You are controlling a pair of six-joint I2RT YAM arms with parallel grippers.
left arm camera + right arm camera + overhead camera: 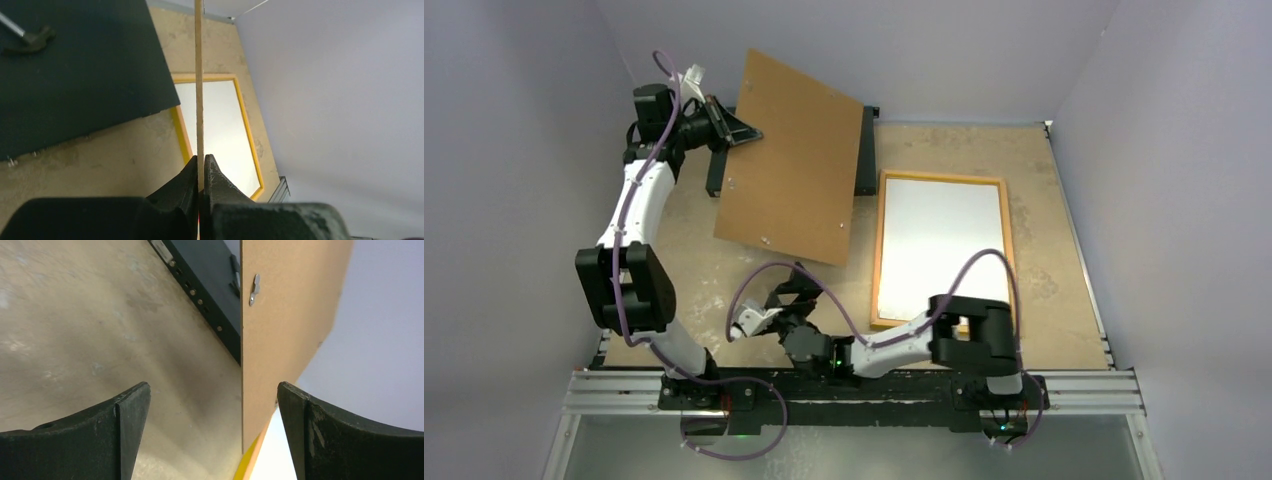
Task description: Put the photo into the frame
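From above, the backing board (789, 160) is seen pinched at its left edge by the closed left gripper (734, 128) and held raised and tilted over the black box (865, 150). The frame (944, 178) lies flat on the table (1044, 230), with the photo (942, 250) inside it, white side up. The right gripper (789, 290) is spread wide just below the board.

In the left wrist view, the 2 fingers (215, 180) are clamped on the board's thin edge.

In the right wrist view, the board's lower corner is seen between the 2 parted fingers (132, 410), clear of the left one.
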